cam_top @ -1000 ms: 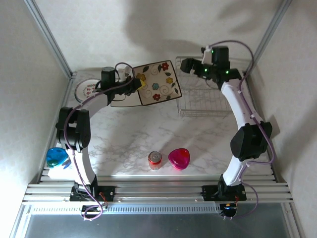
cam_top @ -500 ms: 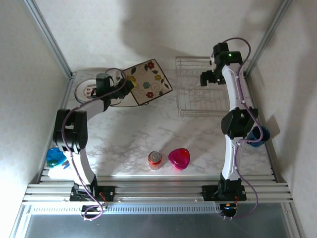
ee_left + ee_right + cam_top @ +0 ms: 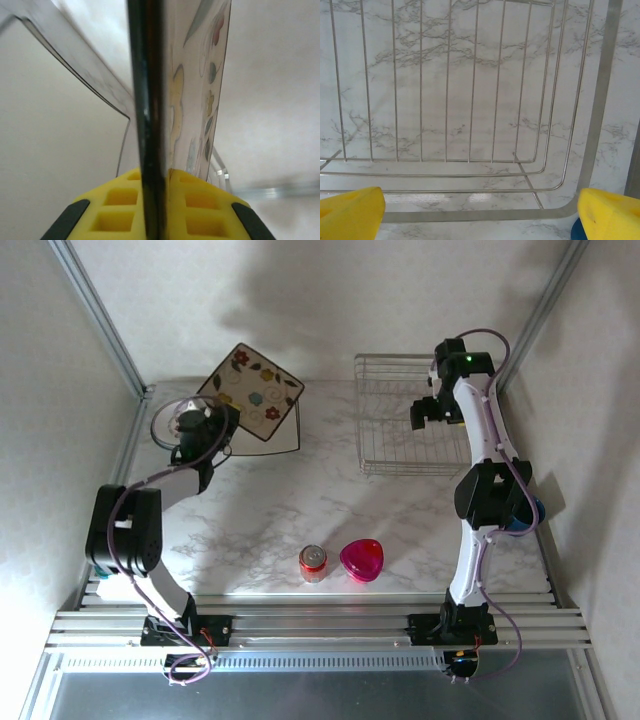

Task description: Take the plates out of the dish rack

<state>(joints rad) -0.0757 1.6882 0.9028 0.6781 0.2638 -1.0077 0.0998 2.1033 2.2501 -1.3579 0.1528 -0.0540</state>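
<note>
While L gripper (image 3: 152, 186) tight on sq plate (image 3: 252, 390), R gripper (image 3: 480, 212) wide.

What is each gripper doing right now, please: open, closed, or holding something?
Left gripper: closed on the square floral plate.
Right gripper: open, holding nothing, above the dish rack.

Marble table (image 3: 270, 510) bears dish rack (image 3: 405, 425), can (image 3: 313, 563), pink dish (image 3: 362, 559).

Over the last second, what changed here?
The left gripper, shut on the square floral plate, carried it left, toward the table's far-left corner. The right gripper, open, swung from the dish rack's far-left corner to its right side. The rack, soda can and pink heart dish stayed put.
</note>
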